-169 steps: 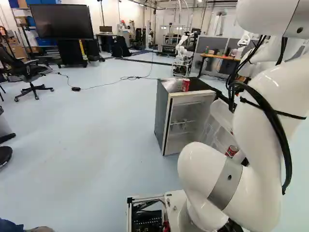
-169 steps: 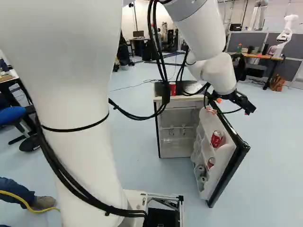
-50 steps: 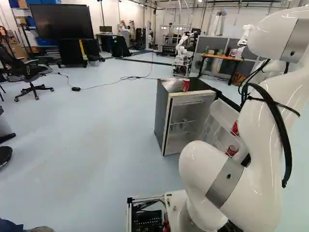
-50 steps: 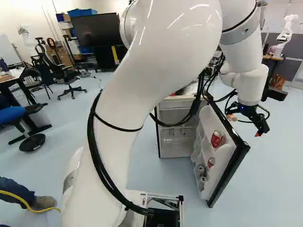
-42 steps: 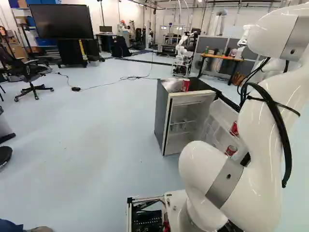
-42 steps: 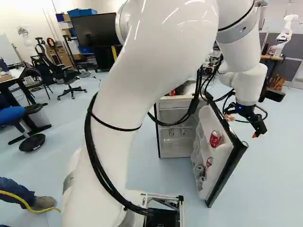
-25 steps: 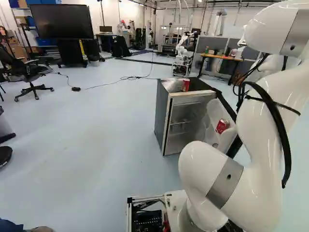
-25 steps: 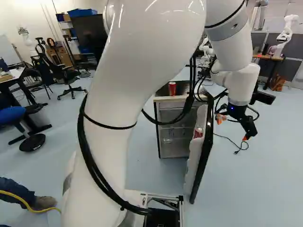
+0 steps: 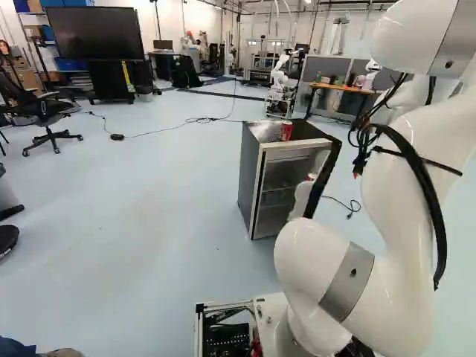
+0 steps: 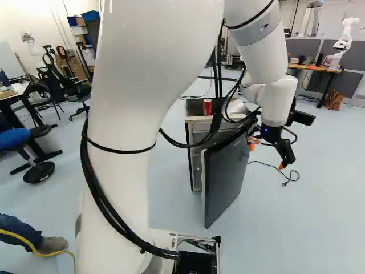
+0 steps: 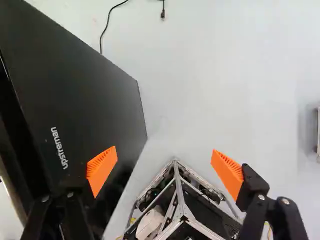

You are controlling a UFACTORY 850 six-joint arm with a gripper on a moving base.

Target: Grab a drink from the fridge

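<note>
In the right base view my gripper [image 10: 266,157] is at the outer side of the fridge door [image 10: 227,174], near its upper edge. In the wrist view the gripper [image 11: 164,151] stands wide open with nothing between its orange pads; one pad overlaps the dark door face [image 11: 85,95], contact unclear. The door hangs partly open from the small fridge [image 9: 251,182], outer face toward the right base camera. A red can [image 9: 286,131] stands on the fridge top. A bit of red shows at the door's inner side in the left base view; the other door cans are hidden.
A black cable [image 10: 268,165] lies on the floor beyond the door. The base's metal frame [image 11: 177,200] appears in the wrist view. Another robot [image 10: 344,43] stands by a far desk [image 10: 313,68]. Office chairs and a large screen [image 9: 94,33] are farther off.
The door has swung toward the fridge, hiding its shelf cans from the right base view. My arm and open gripper have moved left in that view, along with the door. The base has not moved.
</note>
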